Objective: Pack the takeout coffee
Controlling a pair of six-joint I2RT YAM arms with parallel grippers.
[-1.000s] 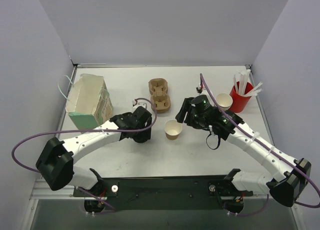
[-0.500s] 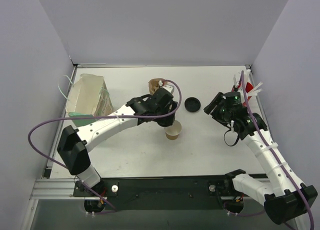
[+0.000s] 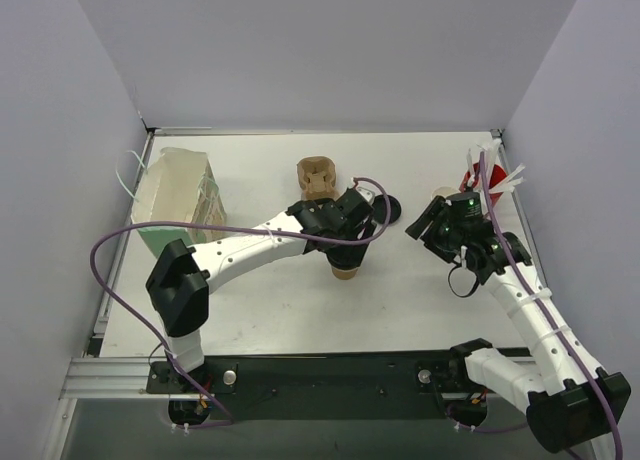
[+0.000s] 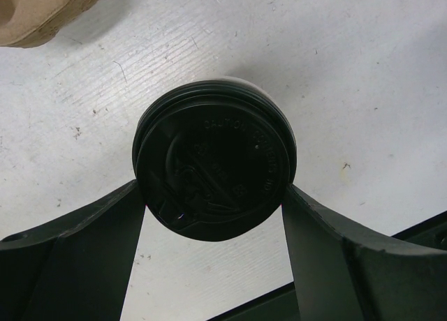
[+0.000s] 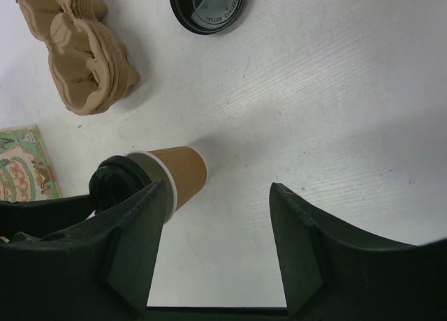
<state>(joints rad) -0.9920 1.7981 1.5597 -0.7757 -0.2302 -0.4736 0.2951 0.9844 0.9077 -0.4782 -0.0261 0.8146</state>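
The takeout coffee cup (image 3: 346, 270) stands upright mid-table, brown paper with a white rim; it also shows in the right wrist view (image 5: 183, 169). My left gripper (image 3: 353, 244) is directly above it, shut on a black plastic lid (image 4: 213, 167) that sits over the cup's mouth, with a sliver of white rim showing behind it. My left gripper (image 4: 213, 199) grips the lid's edges with both fingers. My right gripper (image 3: 422, 226) is open and empty, to the right of the cup and apart from it (image 5: 216, 202).
A second black lid (image 3: 393, 208) lies behind the cup, also in the right wrist view (image 5: 207, 7). The pulp cup carrier (image 3: 318, 175) sits at the back centre. A paper bag (image 3: 178, 200) stands at the left. Stacked cups (image 3: 445, 194) and a red cup of white sticks (image 3: 482, 185) are at the right.
My left gripper has swung right, from near the carrier to directly over the cup with the lid. My right gripper drew back to the right from the cup and has since barely moved.
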